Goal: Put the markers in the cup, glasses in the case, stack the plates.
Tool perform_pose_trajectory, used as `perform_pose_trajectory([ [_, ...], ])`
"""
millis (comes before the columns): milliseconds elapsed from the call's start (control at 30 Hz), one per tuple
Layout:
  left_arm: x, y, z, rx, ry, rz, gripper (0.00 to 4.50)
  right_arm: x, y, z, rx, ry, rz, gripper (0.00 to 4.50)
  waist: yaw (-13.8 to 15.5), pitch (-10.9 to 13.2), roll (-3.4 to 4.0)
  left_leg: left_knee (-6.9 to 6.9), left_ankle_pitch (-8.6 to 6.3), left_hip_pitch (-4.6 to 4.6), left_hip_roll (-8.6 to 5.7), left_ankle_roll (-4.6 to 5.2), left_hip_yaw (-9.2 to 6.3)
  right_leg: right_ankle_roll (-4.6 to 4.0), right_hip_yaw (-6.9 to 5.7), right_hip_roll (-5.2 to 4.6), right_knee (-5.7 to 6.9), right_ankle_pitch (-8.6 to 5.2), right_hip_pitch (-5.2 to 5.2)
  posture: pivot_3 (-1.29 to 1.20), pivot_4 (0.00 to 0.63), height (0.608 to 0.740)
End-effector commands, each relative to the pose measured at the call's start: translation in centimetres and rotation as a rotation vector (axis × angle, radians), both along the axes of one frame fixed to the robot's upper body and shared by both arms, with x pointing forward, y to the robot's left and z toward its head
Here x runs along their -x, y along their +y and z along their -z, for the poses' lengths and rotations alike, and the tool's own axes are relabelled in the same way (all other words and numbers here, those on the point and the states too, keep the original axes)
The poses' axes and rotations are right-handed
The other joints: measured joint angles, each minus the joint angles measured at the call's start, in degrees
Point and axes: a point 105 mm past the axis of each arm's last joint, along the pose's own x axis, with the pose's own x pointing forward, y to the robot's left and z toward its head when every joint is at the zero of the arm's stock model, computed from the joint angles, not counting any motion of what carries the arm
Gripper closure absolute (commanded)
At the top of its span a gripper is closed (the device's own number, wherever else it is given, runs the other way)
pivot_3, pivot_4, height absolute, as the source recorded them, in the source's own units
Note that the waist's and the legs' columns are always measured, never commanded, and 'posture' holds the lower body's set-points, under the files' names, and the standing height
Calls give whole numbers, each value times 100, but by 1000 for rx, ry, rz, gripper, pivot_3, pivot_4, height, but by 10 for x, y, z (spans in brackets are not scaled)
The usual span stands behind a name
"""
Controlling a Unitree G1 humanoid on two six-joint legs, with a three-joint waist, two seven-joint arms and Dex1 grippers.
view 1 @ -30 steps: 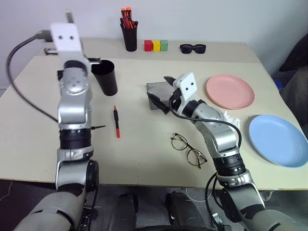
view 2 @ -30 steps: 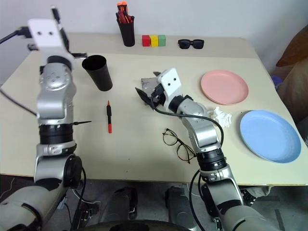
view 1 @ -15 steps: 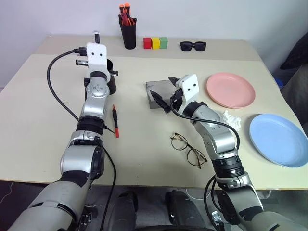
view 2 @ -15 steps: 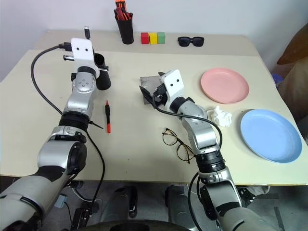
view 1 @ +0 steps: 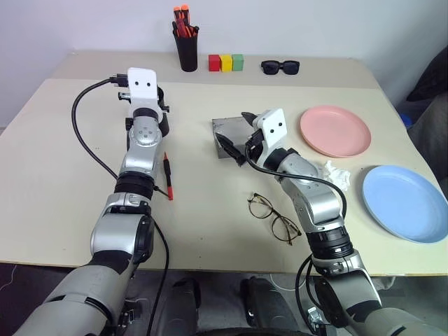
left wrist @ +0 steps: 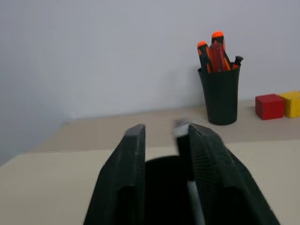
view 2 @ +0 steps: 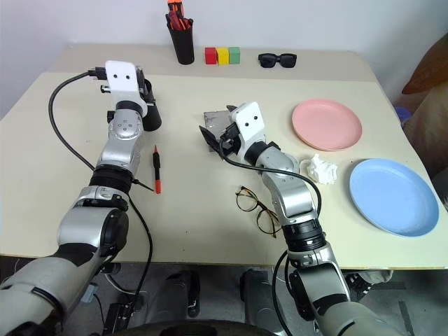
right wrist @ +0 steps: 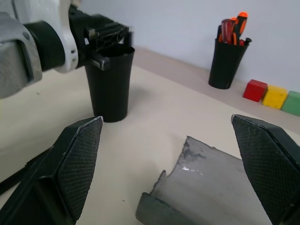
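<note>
matte tapered black cup (right wrist: 109, 82), slim red marker (view 1: 168, 176), round pink plate (view 1: 334, 131)

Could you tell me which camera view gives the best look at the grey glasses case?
The right wrist view shows the case best: it lies close ahead, between the right gripper's wide-open jaws, its grey shell and scuffed edge plain. In the eye views the right gripper covers much of it, and only a grey slab shows by the pink plate.

Beige table (view 1: 56, 182) against plain pale wall (view 1: 301, 24) — dark floor (view 1: 21, 280) below
</note>
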Motion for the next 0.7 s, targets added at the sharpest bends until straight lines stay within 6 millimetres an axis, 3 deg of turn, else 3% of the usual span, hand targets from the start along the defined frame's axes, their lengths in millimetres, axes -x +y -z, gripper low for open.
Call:
perform_pose_trajectory([
  [33, 4, -3, -22, 2, -80, -2, 2968, 6, 7, -16, -27, -61, -33, 0, 1, 0, 0, 0, 0, 0, 0, 0, 0, 0, 0, 0, 0, 0, 0, 0, 150, 732],
  [300, 33, 1, -77, 93, -249, 83, 2968, 10, -2, -12, 39, -67, -64, 0, -3, 0, 0, 0, 0, 0, 1, -1, 0, 0, 0, 0, 2, 0, 0, 0, 150, 732],
  [400, 55, 1, -79, 66, -173, 129, 2968, 12, -14, -6, 92, -56, -89, 0, -33, -1, 2, -1, 1, 1, 1, -2, 1, 0, 2, 0, 3, 0, 0, 0, 150, 732],
  [567, 85, 6, -26, 157, 181, 104, 2968, 7, -29, -2, 137, -52, -75, 0, -34, -2, 3, 6, 4, 7, 7, -7, -3, 0, 2, 4, 22, 0, 1, 0, 150, 732],
  [633, 97, 3, 17, 255, 435, 79, 2968, 5, -31, -1, 147, -51, -71, 0, -27, -2, 3, 17, 4, 7, 7, -6, -8, 0, 1, 5, 28, 0, 3, 0, 150, 732],
  [700, 108, -5, 41, 333, 576, 81, 2968, 5, -30, 1, 152, -50, -80, 0, -23, -1, 2, 41, -1, 4, 6, 1, -16, 0, -6, 5, 32, -1, 15, 0, 150, 732],
])
